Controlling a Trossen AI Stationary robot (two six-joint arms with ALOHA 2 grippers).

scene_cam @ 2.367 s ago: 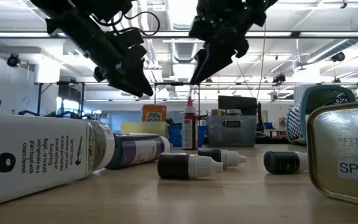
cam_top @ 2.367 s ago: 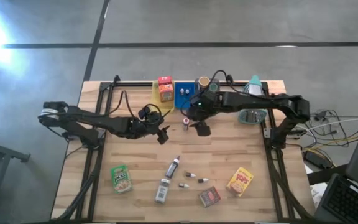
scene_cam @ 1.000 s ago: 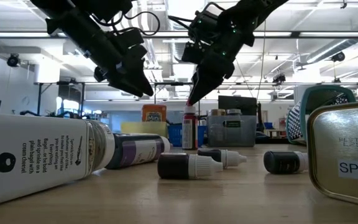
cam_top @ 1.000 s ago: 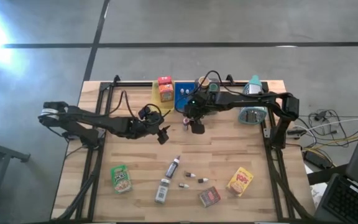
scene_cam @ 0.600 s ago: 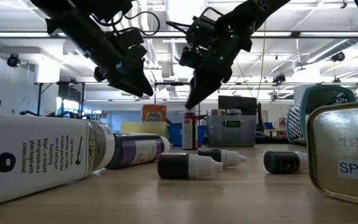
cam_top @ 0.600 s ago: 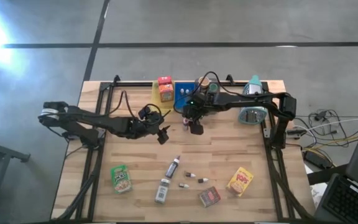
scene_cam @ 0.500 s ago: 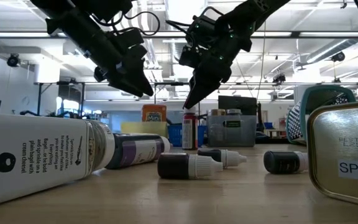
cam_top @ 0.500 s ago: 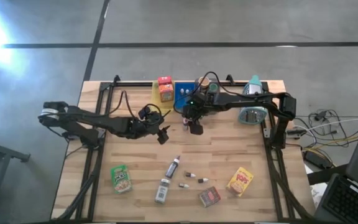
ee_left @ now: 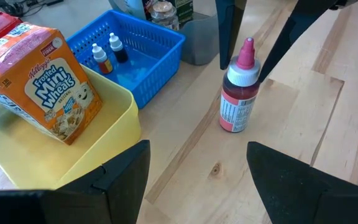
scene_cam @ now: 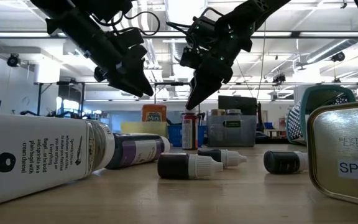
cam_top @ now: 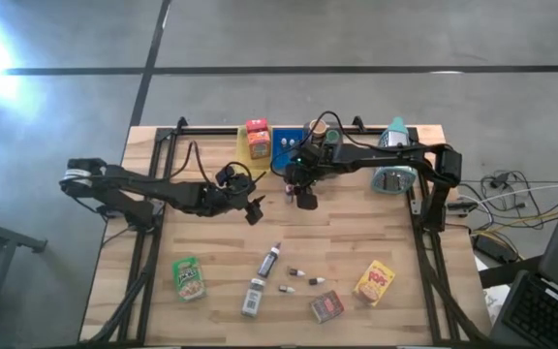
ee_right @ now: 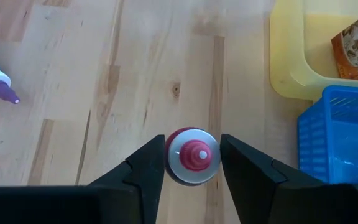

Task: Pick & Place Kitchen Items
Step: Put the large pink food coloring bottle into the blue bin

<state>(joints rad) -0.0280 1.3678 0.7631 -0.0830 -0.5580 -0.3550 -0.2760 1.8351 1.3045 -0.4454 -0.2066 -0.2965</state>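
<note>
Right gripper (ee_right: 191, 163) sits straight above the red dropper bottle (ee_right: 192, 156), fingers flanking its cap, narrowing but not gripping yet. Bottle stands upright on the counter (cam_top: 356, 233), just near of the blue tray (ee_left: 143, 55). Left gripper (cam_top: 252, 210) waits open, to its left.

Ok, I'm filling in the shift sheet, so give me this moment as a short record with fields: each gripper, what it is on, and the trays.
right gripper: down over the upright red dropper bottle, fingers on either side of its cap, not clearly clamped
left gripper: open, empty, above bare table left of the bottle
yellow tray: holds the Frosted Mini Wheats box
blue tray: holds two small dropper bottles
bottle position: on the wooden table, beside the blue tray
</note>
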